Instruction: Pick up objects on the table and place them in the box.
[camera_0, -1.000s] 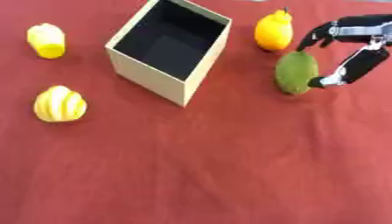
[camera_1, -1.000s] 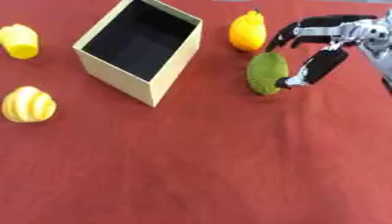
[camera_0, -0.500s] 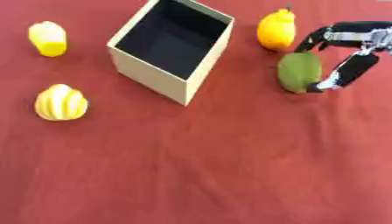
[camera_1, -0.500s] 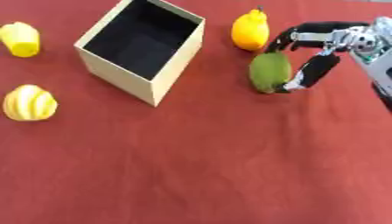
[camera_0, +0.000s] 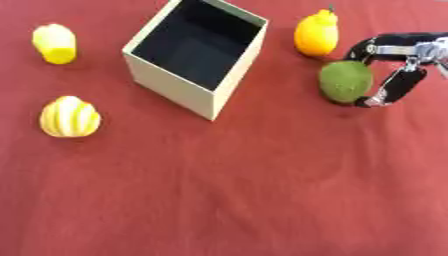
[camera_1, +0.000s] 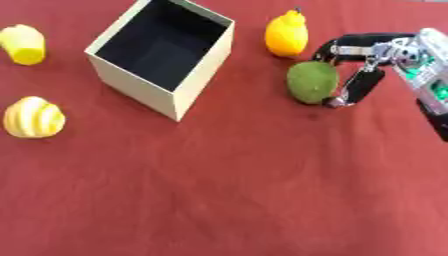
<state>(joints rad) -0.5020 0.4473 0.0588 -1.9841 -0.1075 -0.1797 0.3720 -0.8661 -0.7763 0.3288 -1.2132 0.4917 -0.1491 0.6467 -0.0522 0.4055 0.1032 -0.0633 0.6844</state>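
Note:
An open cream box (camera_0: 175, 87) with a dark inside stands at the upper middle. To its right a green round fruit (camera_1: 312, 82) lies on the red cloth, just below an orange pear-shaped fruit (camera_1: 287, 35). My right hand (camera_1: 385, 49) comes in from the right edge. Its fingers (camera_1: 360, 84) are curled round the green fruit, one over the top and one down its right side. A yellow fruit (camera_0: 54, 43) lies at the far left. A yellow and white croissant lies below it. My left hand shows in no view.
The red cloth (camera_0: 245, 190) covers the whole table. Its lower half holds nothing but cloth. The box stands turned at an angle, one corner toward me.
My right hand's fingers have drawn in closer round the green fruit. The fruit, the box and the other fruits stay where they were.

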